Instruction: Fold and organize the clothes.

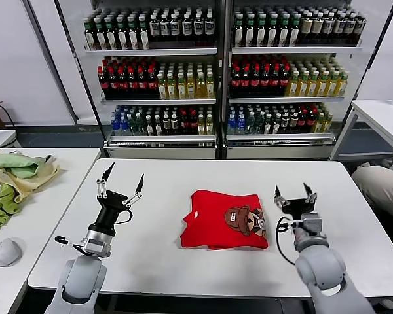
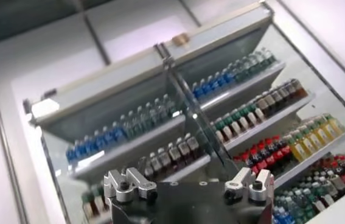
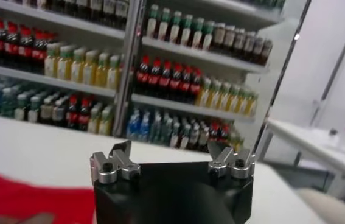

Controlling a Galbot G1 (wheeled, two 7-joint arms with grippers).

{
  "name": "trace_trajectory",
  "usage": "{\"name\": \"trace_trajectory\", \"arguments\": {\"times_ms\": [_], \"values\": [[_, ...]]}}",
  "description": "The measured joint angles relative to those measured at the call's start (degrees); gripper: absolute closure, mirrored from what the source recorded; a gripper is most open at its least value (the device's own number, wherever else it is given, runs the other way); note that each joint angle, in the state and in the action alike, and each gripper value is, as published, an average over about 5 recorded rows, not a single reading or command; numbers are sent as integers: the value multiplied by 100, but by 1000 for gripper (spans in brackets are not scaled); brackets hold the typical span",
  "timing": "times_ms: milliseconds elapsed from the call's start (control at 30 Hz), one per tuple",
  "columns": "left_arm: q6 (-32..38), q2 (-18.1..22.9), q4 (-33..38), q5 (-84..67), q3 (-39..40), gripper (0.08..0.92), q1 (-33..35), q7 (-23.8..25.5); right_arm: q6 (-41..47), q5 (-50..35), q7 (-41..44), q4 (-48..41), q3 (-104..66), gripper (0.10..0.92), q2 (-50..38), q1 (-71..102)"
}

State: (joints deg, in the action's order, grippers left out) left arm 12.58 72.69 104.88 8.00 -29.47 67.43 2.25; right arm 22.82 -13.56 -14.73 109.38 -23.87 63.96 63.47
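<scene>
— Red cotton is showing where?
— Fully in the head view: the T-shirt is lying folded, bear up, mid-table; the right wrist view catches its edge.
— Grippers?
— Left gripper at nine o'clock, right gripper at three, both gaping wide, holding nothing.

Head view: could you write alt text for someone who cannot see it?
A folded red T-shirt with a bear print lies on a white table, between two raised robot arms. The left pincer and right pincer are both open and hold nothing. Shelves of bottled drinks stand behind.
</scene>
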Motion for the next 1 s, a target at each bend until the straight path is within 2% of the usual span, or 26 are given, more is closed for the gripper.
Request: {"name": "trace_trajectory", "arguments": {"times_ms": [400,1000], "values": [[-620,85,-110,-640,90,177,-113,106,-379,45,378,-529,-497,203,-284,-353],[-779,143,-273,-838,145,177,-255,-35,-1001,577,929,-917,-557,203,-254,-415]]}}
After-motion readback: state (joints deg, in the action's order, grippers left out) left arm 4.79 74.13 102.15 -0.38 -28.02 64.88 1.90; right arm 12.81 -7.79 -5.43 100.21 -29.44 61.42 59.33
